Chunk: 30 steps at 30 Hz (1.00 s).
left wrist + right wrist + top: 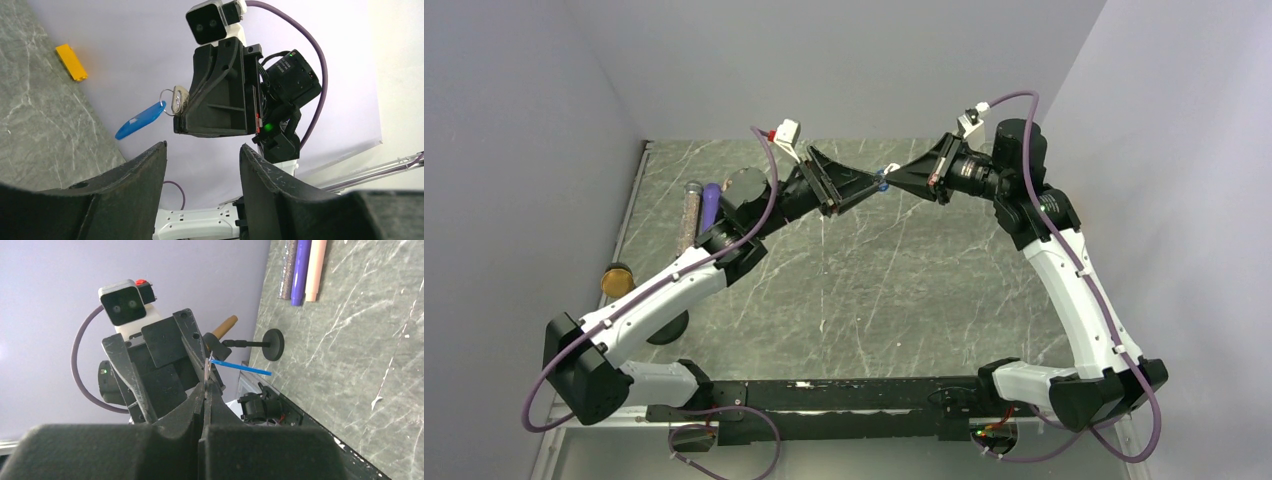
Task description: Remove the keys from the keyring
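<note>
Right fingers point(218, 412): clamped shut on the silver key point(179, 100), raised in mid-air so the keyring point(162, 95) and blue tag point(141, 120) dangle free toward my other arm.
Left fingers point(142, 172): parted, empty, facing the ring; placed to take it, I judge.
Surface point(874, 290): dark green marble, well below.
Room: plain pale walls point(824, 70) all around.

Keys point(178, 99): small silvery metal piece, pinched at tips of right fingers point(200, 107), held in air above bench point(40, 115). Thin wire keyring point(166, 101) threaded through its exposed end. Bright blue tag point(140, 121), flat, elongated leaf shape, hangs from keyring, slanting down-left, touching nothing else. Right wrist view: tag edge-on, thin blue line. Top view: only blue speck.
</note>
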Each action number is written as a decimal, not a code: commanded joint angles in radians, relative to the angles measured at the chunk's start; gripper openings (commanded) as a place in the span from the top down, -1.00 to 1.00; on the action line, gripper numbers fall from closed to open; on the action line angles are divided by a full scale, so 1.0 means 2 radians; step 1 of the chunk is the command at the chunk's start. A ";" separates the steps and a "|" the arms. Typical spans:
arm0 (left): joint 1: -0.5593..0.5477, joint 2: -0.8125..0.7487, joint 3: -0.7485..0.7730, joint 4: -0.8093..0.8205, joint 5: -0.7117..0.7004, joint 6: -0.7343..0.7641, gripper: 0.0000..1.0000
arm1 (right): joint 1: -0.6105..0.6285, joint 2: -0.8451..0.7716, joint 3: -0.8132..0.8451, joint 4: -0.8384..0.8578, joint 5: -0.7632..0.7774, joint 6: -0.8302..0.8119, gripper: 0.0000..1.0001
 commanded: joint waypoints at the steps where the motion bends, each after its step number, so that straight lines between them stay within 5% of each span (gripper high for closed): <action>1: -0.003 0.005 0.026 0.023 0.005 -0.001 -0.18 | -0.003 -0.013 -0.003 0.047 0.003 0.003 1.00; 10: -0.009 0.037 0.060 0.031 0.009 -0.003 -0.12 | -0.002 -0.020 -0.013 0.071 0.000 0.004 1.00; 18: -0.011 0.049 0.064 0.048 0.007 -0.007 0.23 | -0.001 -0.026 -0.016 0.081 -0.006 -0.003 1.00; 30: -0.012 0.044 0.063 0.080 -0.016 -0.001 0.17 | -0.002 -0.032 -0.023 0.103 -0.028 0.002 1.00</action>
